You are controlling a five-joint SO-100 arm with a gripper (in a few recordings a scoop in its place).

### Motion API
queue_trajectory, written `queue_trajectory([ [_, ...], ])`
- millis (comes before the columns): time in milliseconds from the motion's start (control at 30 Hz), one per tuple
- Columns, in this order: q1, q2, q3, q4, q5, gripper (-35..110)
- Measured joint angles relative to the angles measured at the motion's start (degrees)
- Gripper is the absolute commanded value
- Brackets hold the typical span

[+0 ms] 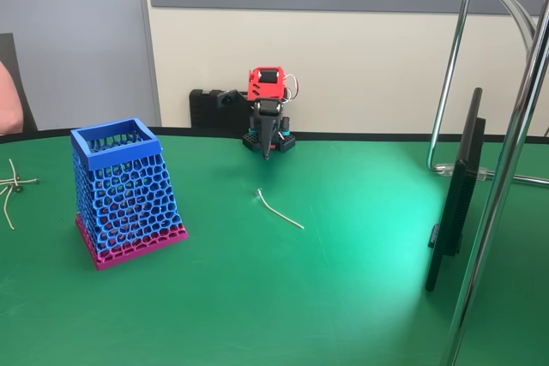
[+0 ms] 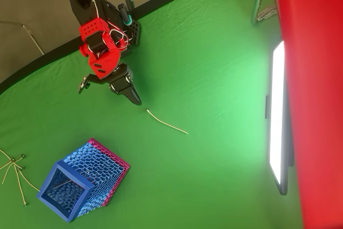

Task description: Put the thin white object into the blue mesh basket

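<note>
1. Thin white object [image 1: 279,210] lies flat on the green table [image 1: 343,280], hooked end toward my arm.
2. My claw [image 1: 267,153] hangs just behind it, fingers pressed together, tip pointing down.
3. Blue mesh basket [image 1: 123,188] stands apart at the fixed view's left.
4. Pale crossed strips [image 1: 10,186] are cut off by the left edge.

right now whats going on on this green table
A small red-and-black arm sits at the table's back edge, its end effector pointed down near the thin white object, which lies loose on the green cloth. Nothing is gripped yet. The blue mesh basket stands upright to the left in the fixed view, apart from both.
</note>
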Motion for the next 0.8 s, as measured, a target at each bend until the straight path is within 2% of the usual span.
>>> queue_trajectory([
  [533, 0.00, -27.16, -18.28, 2.99, 1.58, 1],
  [800, -0.18, -39.46, -27.42, 6.59, 5.63, 1],
])
